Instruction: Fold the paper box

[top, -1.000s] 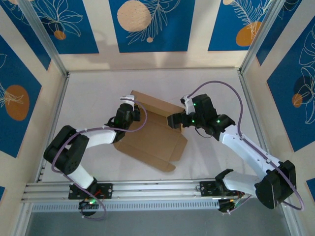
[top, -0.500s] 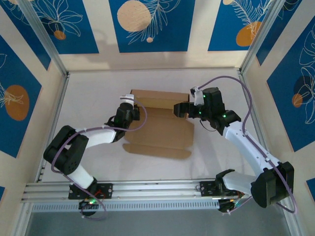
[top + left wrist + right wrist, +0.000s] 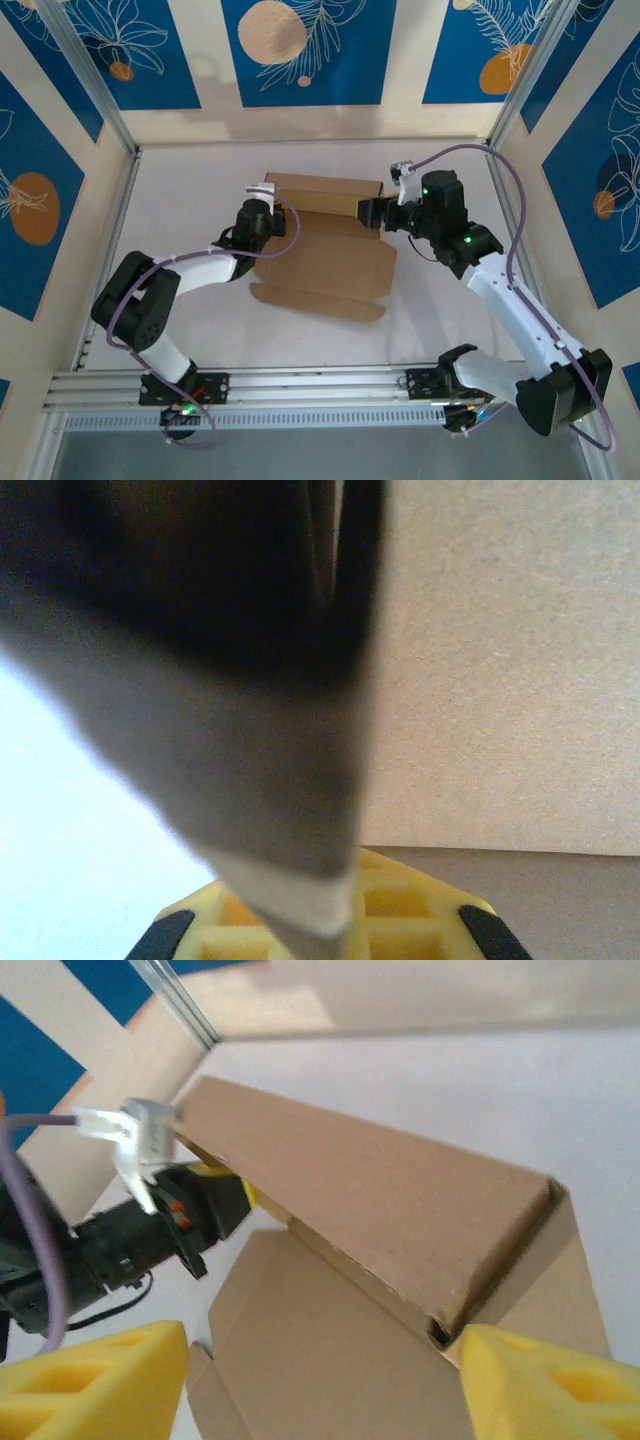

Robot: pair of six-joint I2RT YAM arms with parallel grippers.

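White surface [image 3: 180, 320] walled by blue-and-cream panels [image 3: 300, 50]: the left end effector [image 3: 264, 213] stays clamped on the left edge of the paper box [image 3: 325, 268] lying mid-surface, and the right end effector [image 3: 368, 212] – jaws apart – hovers above the right end of its rear panel [image 3: 325, 190]. In the last second the box swung from diagonal to square with the back wall, the rear panel now upright – probably the first wall formed

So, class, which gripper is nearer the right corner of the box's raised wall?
Right. The right gripper hovers above that corner of the box; the left gripper is at the wall's opposite end.
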